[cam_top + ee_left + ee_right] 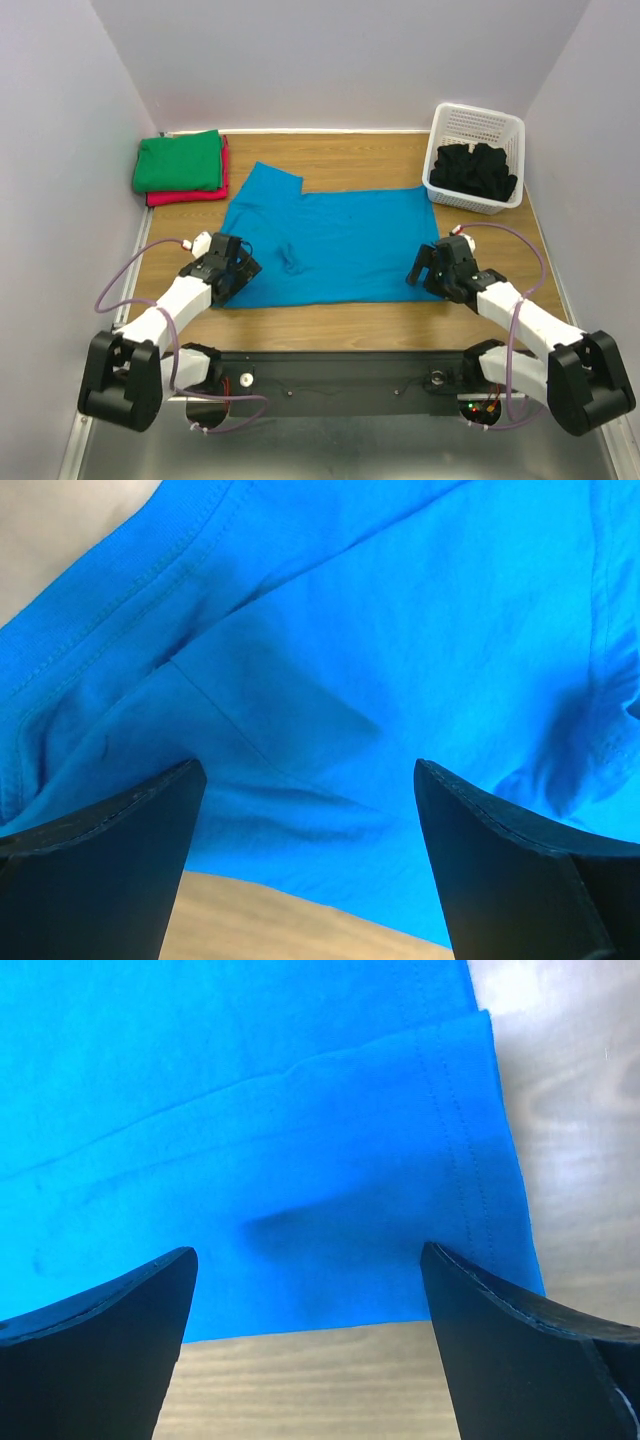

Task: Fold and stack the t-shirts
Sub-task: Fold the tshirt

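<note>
A turquoise-blue t-shirt (340, 240) lies spread flat across the middle of the wooden table, one sleeve pointing to the far left. My left gripper (240, 268) hovers open at its near-left corner; in the left wrist view the gripper (308, 780) has blue cloth (380, 630) and the near hem between its wide jaws. My right gripper (425, 265) stands open at the near-right corner, and in the right wrist view the gripper (308, 1260) frames the stitched hem corner (470, 1160). Neither holds cloth. A folded green t-shirt (180, 162) rests on a red-pink one (190, 197) at the far left.
A white lattice basket (480, 118) at the far right holds crumpled black t-shirts (475, 172). Bare wood (310, 1380) shows along the near edge in front of the blue shirt. Pale walls close in the table on three sides.
</note>
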Controlling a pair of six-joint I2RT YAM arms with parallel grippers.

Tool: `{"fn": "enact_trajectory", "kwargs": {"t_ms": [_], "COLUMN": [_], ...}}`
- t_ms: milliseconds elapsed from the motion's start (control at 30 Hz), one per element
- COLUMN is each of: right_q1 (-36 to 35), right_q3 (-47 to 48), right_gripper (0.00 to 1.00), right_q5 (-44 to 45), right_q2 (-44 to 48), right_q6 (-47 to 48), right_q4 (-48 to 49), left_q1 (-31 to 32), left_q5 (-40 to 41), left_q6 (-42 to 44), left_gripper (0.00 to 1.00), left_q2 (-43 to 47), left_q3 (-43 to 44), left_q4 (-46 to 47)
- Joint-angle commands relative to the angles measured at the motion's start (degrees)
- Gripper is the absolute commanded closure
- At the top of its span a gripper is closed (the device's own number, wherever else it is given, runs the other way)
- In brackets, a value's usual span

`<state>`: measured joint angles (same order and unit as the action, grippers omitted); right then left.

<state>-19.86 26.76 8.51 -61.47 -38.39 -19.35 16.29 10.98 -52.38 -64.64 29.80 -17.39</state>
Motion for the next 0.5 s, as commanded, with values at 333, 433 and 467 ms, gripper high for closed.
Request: {"fn": "enact_trajectory", "kwargs": {"t_ms": [333,433,467], "right_q1": [-0.01,-0.18,-0.18], "right_q3": [-2.68,-3.03,-2.86], "right_gripper": [0.0,0.0,0.0], "right_q5": [-3.51,-3.67,-4.29], "right_q2": [9.34,11.72,12.94], "right_q6": [-10.2,-12.23,-12.32], "right_q4": [-11.83,-12.72,-12.99], "left_q1": [0.32,0.32,0.32], "left_q5": [0.08,0.71,0.62], "left_q6": [-8.26,-8.97,-9.05], "left_gripper": [0.01,0.01,0.01], "left_q2": [10.23,13.83,14.54], "left_q3": [-0.36,-0.27,-0.18], "left_q4": [-14.95,-15.57,-15.75]}}
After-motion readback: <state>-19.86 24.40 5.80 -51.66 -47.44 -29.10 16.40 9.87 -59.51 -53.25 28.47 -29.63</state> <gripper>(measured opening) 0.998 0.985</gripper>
